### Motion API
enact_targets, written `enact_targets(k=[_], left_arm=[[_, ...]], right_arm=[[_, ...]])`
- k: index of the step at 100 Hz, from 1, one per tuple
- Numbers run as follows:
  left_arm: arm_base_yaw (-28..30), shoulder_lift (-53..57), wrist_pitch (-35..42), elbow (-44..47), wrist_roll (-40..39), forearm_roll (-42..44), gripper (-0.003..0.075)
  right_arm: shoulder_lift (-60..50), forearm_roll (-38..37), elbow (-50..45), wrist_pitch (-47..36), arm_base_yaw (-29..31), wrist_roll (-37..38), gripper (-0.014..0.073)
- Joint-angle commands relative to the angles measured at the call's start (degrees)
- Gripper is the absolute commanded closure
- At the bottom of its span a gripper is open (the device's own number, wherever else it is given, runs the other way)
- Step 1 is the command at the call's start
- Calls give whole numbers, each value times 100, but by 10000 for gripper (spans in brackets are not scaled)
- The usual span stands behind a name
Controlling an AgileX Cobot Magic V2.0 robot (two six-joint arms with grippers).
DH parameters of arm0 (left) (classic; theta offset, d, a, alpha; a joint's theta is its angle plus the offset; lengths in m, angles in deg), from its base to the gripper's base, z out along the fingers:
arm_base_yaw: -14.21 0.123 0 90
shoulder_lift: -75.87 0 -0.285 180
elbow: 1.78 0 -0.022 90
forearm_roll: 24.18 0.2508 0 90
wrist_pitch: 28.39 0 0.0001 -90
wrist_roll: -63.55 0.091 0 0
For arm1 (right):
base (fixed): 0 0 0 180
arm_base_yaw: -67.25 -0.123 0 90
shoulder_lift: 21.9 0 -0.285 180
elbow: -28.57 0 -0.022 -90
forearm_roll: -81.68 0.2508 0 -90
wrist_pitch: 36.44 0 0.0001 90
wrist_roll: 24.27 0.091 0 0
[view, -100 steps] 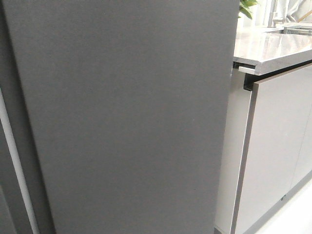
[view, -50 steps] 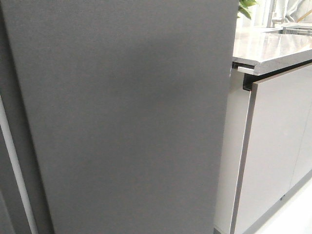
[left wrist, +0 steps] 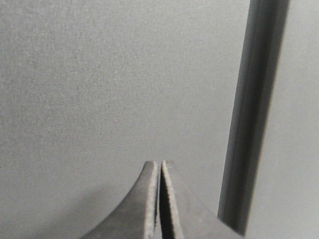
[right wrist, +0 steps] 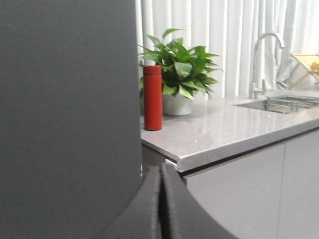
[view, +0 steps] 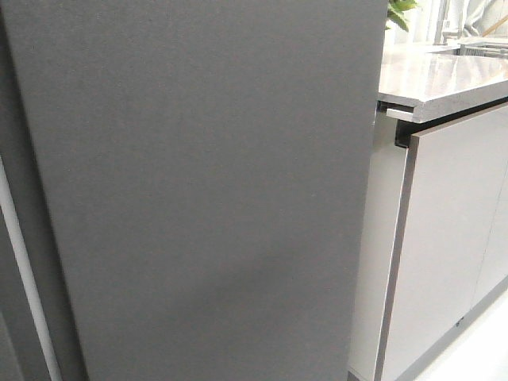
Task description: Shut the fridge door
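Observation:
The fridge door [view: 206, 198] is a tall matte dark grey slab that fills most of the front view, close to the camera. No gripper shows in the front view. In the left wrist view my left gripper [left wrist: 160, 164] is shut and empty, its tips close to the grey door face [left wrist: 109, 89], beside a dark vertical groove [left wrist: 254, 114]. In the right wrist view my right gripper [right wrist: 161, 169] is shut and empty, next to the door's right edge [right wrist: 70, 114].
A pale grey counter [view: 440, 79] with glossy cabinet fronts [view: 448, 238] stands right of the door. On the counter are a red bottle [right wrist: 152, 98], a potted plant [right wrist: 179, 69], a sink [right wrist: 281, 103] and a tap [right wrist: 261, 59].
The front view has shifted very slightly; the door's left edge strip looks a little narrower. A faint shadow on the door face has moved down.

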Motion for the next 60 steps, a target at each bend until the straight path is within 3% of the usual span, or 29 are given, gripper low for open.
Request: enact_targets(k=[1,25,60], left_arm=[[13,-109,440,160,-20,-9,741],[13,-109,440,160,-20,-9,741],[13,-109,440,160,-20,-9,741]], right_arm=[[-185,-71,-99,-328,113,2,670],[-369,-71,-815,-725,123,2,670],[-567,-129,-801,-450,123,2,670]])
